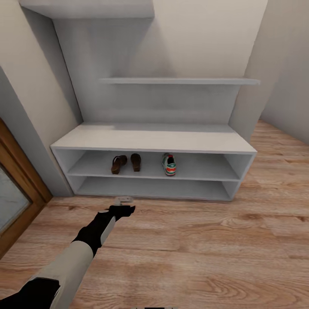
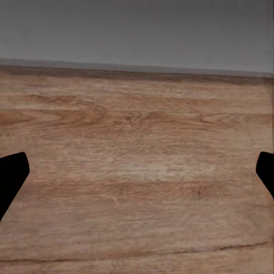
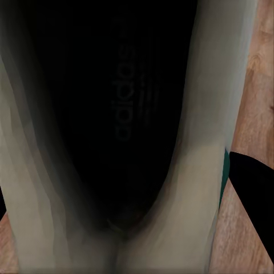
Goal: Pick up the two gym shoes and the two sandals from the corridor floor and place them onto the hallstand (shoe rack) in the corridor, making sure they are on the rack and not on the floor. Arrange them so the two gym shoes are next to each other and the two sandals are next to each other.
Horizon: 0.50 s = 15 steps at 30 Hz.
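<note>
Rack (image 1: 154, 139) shelf holds 2 sandals (image 1: 126, 163) and 1 sneaker (image 1: 169, 164); left claw (image 1: 124, 201) spread wide.

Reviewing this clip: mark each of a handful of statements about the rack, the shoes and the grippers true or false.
1. Both sandals lie on the hallstand's upper shelf tier. True.
2. Two gym shoes sit on that tier. False: one gym shoe shows there.
3. The left gripper holds a sandal. False: its fingers are spread over bare corridor floor.
4. The right wrist view looks into a shoe's dark inside. True.
5. The bench top carries shoes. False: it is bare.
</note>
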### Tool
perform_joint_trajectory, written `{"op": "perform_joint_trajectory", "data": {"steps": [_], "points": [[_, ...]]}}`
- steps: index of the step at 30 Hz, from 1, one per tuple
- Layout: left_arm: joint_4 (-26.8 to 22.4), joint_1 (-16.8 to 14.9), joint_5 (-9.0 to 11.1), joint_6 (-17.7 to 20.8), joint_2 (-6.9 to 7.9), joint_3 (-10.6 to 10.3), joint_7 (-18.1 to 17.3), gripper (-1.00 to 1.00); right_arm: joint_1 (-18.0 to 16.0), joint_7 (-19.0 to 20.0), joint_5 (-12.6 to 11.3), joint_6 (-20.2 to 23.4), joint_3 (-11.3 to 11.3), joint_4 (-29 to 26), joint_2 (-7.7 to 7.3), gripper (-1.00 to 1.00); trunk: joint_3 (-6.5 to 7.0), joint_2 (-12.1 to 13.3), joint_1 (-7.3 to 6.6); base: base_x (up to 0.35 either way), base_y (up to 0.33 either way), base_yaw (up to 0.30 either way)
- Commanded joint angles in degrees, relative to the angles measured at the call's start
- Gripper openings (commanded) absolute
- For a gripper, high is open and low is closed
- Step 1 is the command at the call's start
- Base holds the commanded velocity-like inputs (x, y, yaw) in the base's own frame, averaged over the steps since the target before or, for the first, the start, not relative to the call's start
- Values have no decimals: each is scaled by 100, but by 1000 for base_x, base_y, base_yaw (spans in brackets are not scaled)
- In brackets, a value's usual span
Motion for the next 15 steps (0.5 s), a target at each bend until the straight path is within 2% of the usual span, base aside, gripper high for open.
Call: {"op": "perform_joint_trajectory", "data": {"steps": [1, 2, 4, 6, 7, 9, 10, 11, 12, 13, 14, 15], "points": [[-9, 15, 57, -78, 15, -13, -119, 100, -7, 52, 61, 23, -7, -7, 0, -100, -5, -2, -1, 2, 44, 0], [-9, 26, 57, -145, 26, -12, -200, 100, -7, 53, 61, 24, -6, -7, 0, -100, -5, -2, -1, 1, 35, 0], [-8, 109, 61, -538, 179, -9, -850, 100, -7, 53, 62, 21, -2, -4, 0, -100, -5, -2, -1, 1, 18, 0], [-6, 221, 70, -990, 489, -8, -1951, 100, -7, 52, 64, 20, 7, -1, 0, -100, -5, -2, -1, 0, 8, 0], [-4, 280, 93, -1221, 761, -3, -2827, 100, -7, 54, 63, 18, 15, 3, 0, -100, -5, -2, -1, 0, 3, 0], [-2, 320, 250, -1373, 1072, 76, -3717, 100, -7, 55, 53, 13, 25, 9, 3, -100, -5, -2, -1, 0, 2, 0], [16, 342, 478, -1428, 1257, 212, -4128, 100, -7, 58, 48, 9, 32, 14, 17, -100, -5, -2, -1, 0, 0, 0], [47, 359, 652, -1450, 1378, 312, -4312, 100, -7, 57, 44, 6, 35, 16, 51, -100, -5, -2, -1, 0, 0, 0], [94, 380, 905, -1469, 1553, 439, -4521, 100, -7, 57, 44, 3, 37, 13, 188, -100, -5, -2, -1, 0, 0, 0], [114, 388, 1044, -1476, 1644, 494, -4631, 100, -7, 57, 46, 1, 42, 12, 318, -100, -5, -2, -1, 0, 0, 0], [121, 391, 1098, -1478, 1679, 515, -4677, 100, -7, 57, 48, 1, 45, 12, 389, -100, -5, -2, -1, 0, 0, 0], [131, 396, 1175, -1481, 1730, 543, -4742, 100, -7, 56, 52, 0, 69, 8, 552, -100, -5, -2, -1, 0, 0, 0]]}}
